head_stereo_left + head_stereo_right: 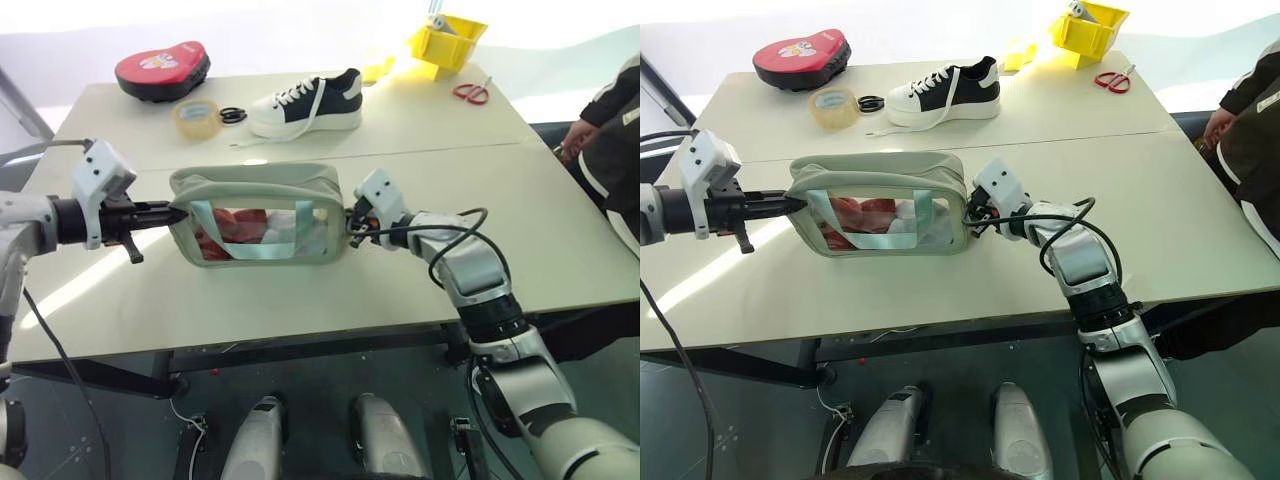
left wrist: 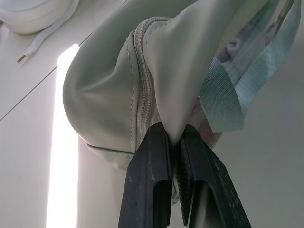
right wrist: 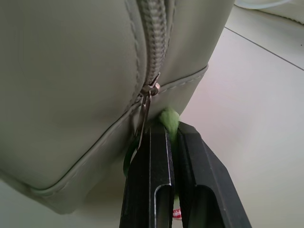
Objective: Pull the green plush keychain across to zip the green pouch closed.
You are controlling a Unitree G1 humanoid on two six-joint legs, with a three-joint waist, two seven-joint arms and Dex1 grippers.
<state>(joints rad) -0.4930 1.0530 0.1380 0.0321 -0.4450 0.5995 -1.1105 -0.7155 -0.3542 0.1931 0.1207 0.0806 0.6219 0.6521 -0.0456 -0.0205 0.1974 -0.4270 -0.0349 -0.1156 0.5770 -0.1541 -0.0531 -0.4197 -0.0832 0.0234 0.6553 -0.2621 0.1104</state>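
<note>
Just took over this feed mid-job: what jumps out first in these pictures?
The green pouch is stretched between both arms at the table's near middle: the left gripper pinches its left end, and the right gripper is shut on the green plush keychain at the right end, by the zipper pull. Behind lie a black-and-white sneaker, a tape roll and a red-and-black pad.

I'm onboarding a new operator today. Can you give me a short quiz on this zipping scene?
1. True or false: the left gripper pinches the green pouch's fabric end.
2. What does the right gripper hold? A) scissors B) green plush keychain C) tape roll
3. Fill in: the sneaker stands on the table ____ the pouch, away from the robot.

Key: 1 true; 2 B; 3 beyond.
</note>
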